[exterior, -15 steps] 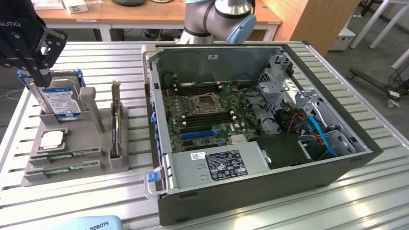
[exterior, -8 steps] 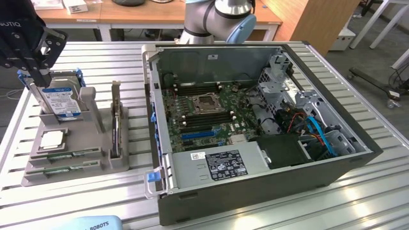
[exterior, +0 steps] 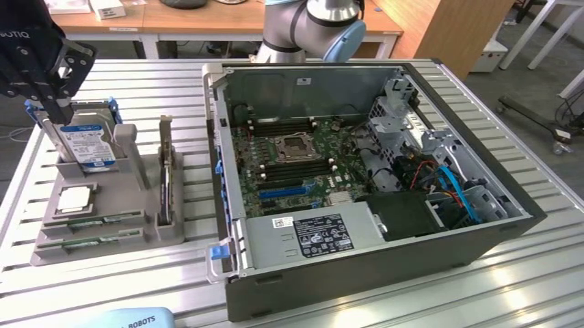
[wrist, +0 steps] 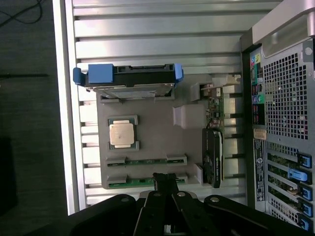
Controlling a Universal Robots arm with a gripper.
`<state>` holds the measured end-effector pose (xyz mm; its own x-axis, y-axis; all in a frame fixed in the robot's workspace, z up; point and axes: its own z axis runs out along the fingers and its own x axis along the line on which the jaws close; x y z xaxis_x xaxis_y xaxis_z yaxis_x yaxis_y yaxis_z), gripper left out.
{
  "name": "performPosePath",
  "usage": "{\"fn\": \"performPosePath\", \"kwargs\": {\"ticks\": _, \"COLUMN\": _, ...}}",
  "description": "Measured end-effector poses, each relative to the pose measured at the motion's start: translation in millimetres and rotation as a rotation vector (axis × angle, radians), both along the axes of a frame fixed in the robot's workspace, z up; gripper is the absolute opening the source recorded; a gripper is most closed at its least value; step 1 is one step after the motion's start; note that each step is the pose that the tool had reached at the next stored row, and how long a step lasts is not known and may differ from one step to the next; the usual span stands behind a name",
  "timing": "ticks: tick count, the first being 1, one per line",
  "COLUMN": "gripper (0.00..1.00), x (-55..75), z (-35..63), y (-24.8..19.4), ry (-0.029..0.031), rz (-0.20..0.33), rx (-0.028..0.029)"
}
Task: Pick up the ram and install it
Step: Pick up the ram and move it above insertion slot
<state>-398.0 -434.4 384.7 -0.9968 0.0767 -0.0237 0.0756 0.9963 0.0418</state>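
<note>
End effector (wrist: 166, 181) closed above tray (wrist: 157, 140); two ram sticks (wrist: 146, 161), one CPU (wrist: 122, 133).

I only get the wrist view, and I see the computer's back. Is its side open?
Observer: Yes, the computer case lies open, its motherboard facing up.
Operator: Where would ram go?
Observer: Probably the long slots on both sides of the processor socket.
Operator: How high is the gripper?
Observer: The gripper hangs well above the grey tray.
</note>
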Motion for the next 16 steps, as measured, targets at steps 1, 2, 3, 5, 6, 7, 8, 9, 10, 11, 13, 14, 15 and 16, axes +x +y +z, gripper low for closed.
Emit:
{"fn": "performPosePath", "kwargs": {"ticks": 1, "gripper": 0.1, "x": 0.0, "z": -0.1, "y": 0.0, "ry": 0.0, "rz": 0.001, "rx": -0.0001}}
{"fn": "performPosePath", "kwargs": {"ticks": 2, "gripper": 0.1, "x": 0.0, "z": -0.1, "y": 0.0, "ry": -0.0001, "rz": 0.004, "rx": -0.0001}}
{"fn": "performPosePath", "kwargs": {"ticks": 3, "gripper": 0.1, "x": 0.0, "z": -0.2, "y": 0.0, "ry": 0.0, "rz": 0.01, "rx": -0.0001}}
{"fn": "performPosePath", "kwargs": {"ticks": 5, "gripper": 0.1, "x": -0.1, "z": -0.2, "y": 0.1, "ry": 0.0, "rz": 0.03, "rx": -0.0001}}
{"fn": "performPosePath", "kwargs": {"ticks": 6, "gripper": 0.1, "x": 0.0, "z": -0.3, "y": 0.1, "ry": 0.0, "rz": 0.046, "rx": -0.0001}}
{"fn": "performPosePath", "kwargs": {"ticks": 7, "gripper": 0.1, "x": 0.0, "z": -0.4, "y": 0.0, "ry": 0.0, "rz": 0.066, "rx": -0.0001}}
{"fn": "performPosePath", "kwargs": {"ticks": 8, "gripper": 0.1, "x": 0.0, "z": -0.4, "y": 0.0, "ry": 0.0, "rz": 0.084, "rx": 0.0}}
{"fn": "performPosePath", "kwargs": {"ticks": 9, "gripper": 0.1, "x": 0.0, "z": -0.5, "y": 0.0, "ry": 0.0, "rz": 0.102, "rx": 0.0}}
{"fn": "performPosePath", "kwargs": {"ticks": 10, "gripper": 0.1, "x": 0.0, "z": -0.6, "y": 0.0, "ry": 0.0001, "rz": 0.12, "rx": -0.0001}}
{"fn": "performPosePath", "kwargs": {"ticks": 11, "gripper": 0.1, "x": 0.0, "z": -0.7, "y": 0.0, "ry": 0.0003, "rz": 0.138, "rx": -0.0003}}
{"fn": "performPosePath", "kwargs": {"ticks": 13, "gripper": 0.1, "x": 0.0, "z": -0.9, "y": 0.0, "ry": 0.0005, "rz": 0.174, "rx": -0.0005}}
{"fn": "performPosePath", "kwargs": {"ticks": 14, "gripper": 0.1, "x": 0.0, "z": -0.9, "y": 0.0, "ry": 0.0009, "rz": 0.194, "rx": -0.0009}}
{"fn": "performPosePath", "kwargs": {"ticks": 15, "gripper": 0.1, "x": 0.0, "z": -1.0, "y": 0.0, "ry": 0.0013, "rz": 0.212, "rx": -0.0013}}
{"fn": "performPosePath", "kwargs": {"ticks": 16, "gripper": 0.1, "x": 0.0, "z": -1.0, "y": 0.0, "ry": 0.0017, "rz": 0.229, "rx": -0.0017}}
